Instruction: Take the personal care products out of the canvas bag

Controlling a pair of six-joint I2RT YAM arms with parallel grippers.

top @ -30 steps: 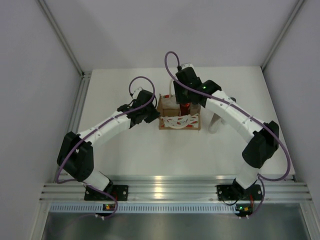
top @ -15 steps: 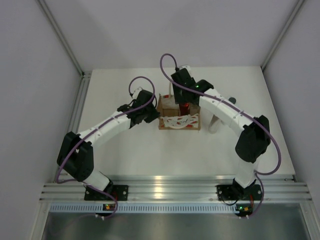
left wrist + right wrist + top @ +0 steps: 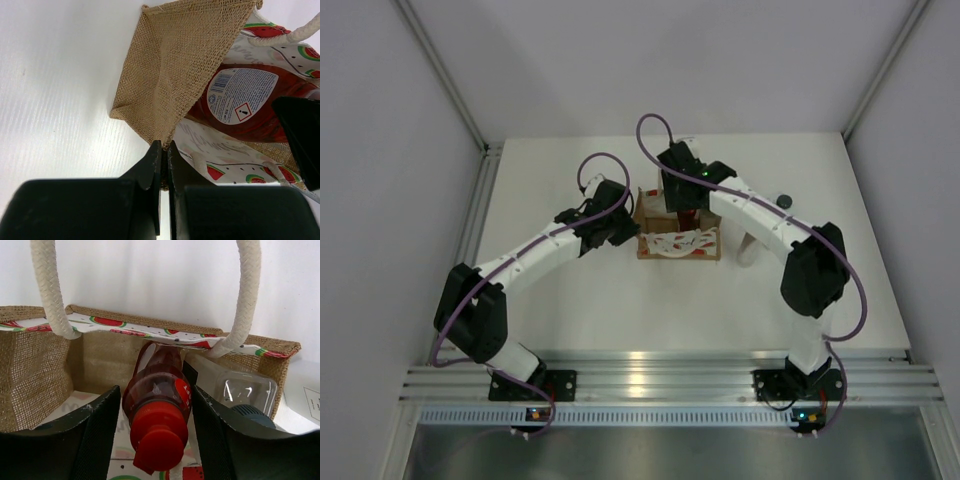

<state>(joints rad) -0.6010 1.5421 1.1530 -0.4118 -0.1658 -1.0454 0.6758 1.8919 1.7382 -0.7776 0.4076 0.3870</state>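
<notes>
left gripper (image 3: pixel 164 150): jaws pinched on canvas bag (image 3: pixel 175 65) rim | right gripper (image 3: pixel 156 390): jaws apart astride red bottle (image 3: pixel 156 412), contact unclear

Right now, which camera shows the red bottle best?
The right wrist view: the red bottle fills the middle, cap toward the camera. The left wrist view shows only its labelled side inside the canvas bag; the top view, just a red speck.

Canvas bag (image 3: pixel 678 243) on table (image 3: pixel 620 290), toward far side. Left gripper (image 3: pixel 163 160) at bag's left wall, jaws pinched on rim. Right gripper (image 3: pixel 156 402) over bag mouth, jaws either side of bottle (image 3: pixel 157 385) inside; contact unclear. Second bottle (image 3: pixel 245 390) in bag beside it. Third bottle (image 3: pixel 751 247) on table, just right of bag.
</notes>
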